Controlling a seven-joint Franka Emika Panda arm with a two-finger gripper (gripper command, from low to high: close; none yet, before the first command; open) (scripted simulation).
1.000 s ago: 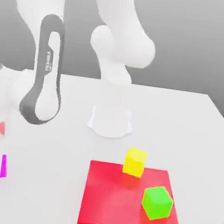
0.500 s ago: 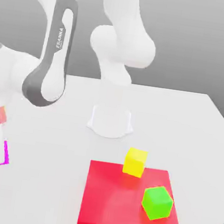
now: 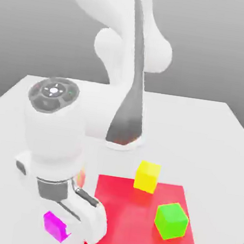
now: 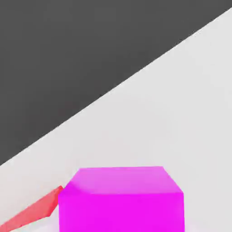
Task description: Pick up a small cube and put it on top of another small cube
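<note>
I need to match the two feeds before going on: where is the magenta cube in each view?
Exterior view: the magenta cube is low, under the gripper, toward the exterior view's left of the red block.
Hand view: the cube sits close up in the foreground.
Shared landmark: the red block.

Fingers (image 3: 63,226) grip magenta cube (image 3: 55,225) beside red block (image 3: 131,224).

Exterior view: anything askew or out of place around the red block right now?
Nothing looks damaged. The yellow cube sits at the red block's far edge, partly overhanging it, and the green cube rests turned at an angle. The tool holds the magenta cube beside the block's left side in the exterior view.
</note>
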